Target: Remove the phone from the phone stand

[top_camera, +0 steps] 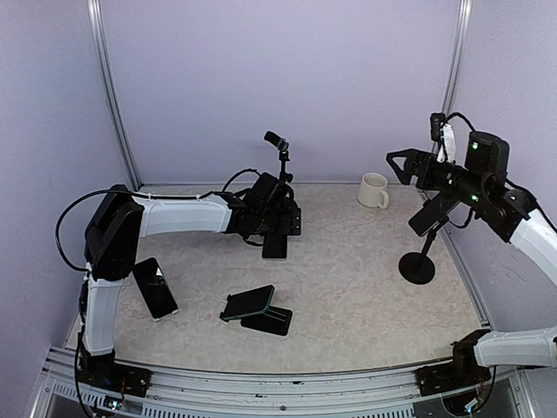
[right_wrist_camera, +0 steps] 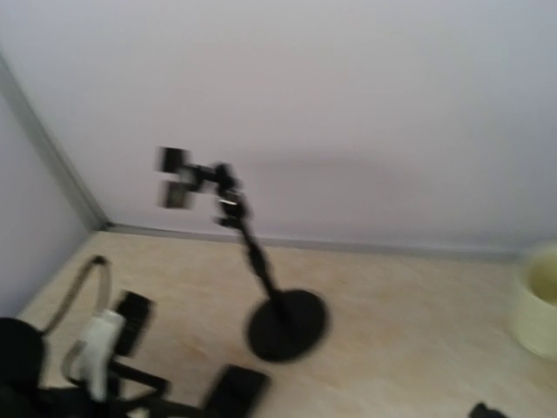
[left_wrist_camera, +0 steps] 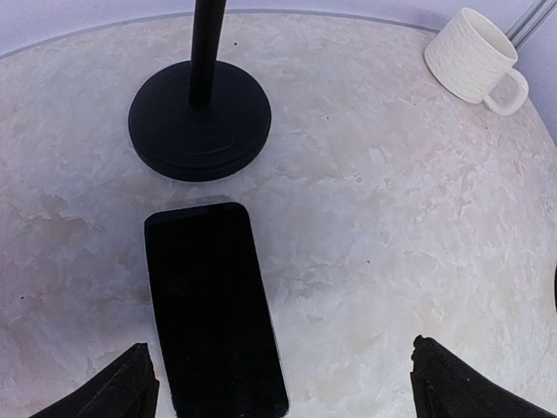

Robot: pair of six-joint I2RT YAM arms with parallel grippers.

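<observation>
While your left gripper (left_wrist_camera: 283, 374) hangs wide open over the phone (left_wrist_camera: 213, 305) lying flat on the table (left_wrist_camera: 392, 226), phone stand (left_wrist_camera: 199, 122) at its twelve o'clock, and your right gripper (top_camera: 399, 165) gapes empty too, pulling out forward could topple that stand.

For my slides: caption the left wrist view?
Open left claw over a black phone lying flat beside the stand base.

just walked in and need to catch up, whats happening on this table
The left gripper hangs open over a phone lying flat on the table, beside the base of a tall stand. The right gripper is open and raised, holding nothing, near a second stand that seems to hold a second phone.
</observation>
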